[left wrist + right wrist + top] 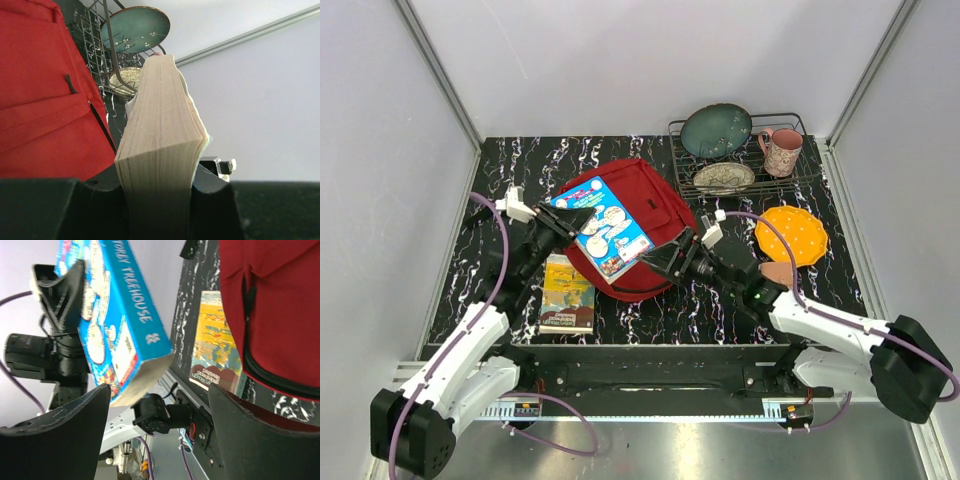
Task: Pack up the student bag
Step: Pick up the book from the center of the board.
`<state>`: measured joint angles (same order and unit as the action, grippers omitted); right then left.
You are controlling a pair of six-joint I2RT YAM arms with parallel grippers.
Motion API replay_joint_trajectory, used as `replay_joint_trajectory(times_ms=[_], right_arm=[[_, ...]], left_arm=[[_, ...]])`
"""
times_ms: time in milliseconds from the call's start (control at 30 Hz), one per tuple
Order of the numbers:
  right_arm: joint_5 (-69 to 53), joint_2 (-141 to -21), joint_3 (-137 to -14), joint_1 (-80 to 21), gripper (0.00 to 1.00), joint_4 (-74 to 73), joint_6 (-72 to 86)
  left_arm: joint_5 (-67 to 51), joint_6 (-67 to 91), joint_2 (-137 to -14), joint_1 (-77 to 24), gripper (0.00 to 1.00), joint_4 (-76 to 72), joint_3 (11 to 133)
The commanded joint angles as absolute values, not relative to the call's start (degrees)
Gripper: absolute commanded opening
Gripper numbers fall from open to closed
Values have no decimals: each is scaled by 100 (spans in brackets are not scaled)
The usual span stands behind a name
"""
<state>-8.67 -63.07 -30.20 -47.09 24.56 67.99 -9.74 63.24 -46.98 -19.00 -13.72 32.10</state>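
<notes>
We see a table [570, 155] with a black top veined in white, boxed in by plain pale grey walls [650, 60]. Silver metal rails [438, 72] run up the back corners. Along the near edge lies a brushed metal sheet [720, 450]. The light is even.

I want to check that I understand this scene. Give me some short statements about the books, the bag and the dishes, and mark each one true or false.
1. The left gripper holds the blue book above the student bag. True.
2. The right gripper is shut on the bag. False: it is open and holds nothing.
3. A yellow book lies on the table beside the bag. True.
4. The pink mug stands on the orange plate. False: it stands in the wire rack.
</notes>
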Motion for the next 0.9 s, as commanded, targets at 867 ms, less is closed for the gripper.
replay_joint_trajectory(times_ms=[867], right_arm=[[-1626,-8271,-3586,-4737,58,5845,7901]], left_arm=[[-387,7137,-4737,-1942,0,-3173,2531]])
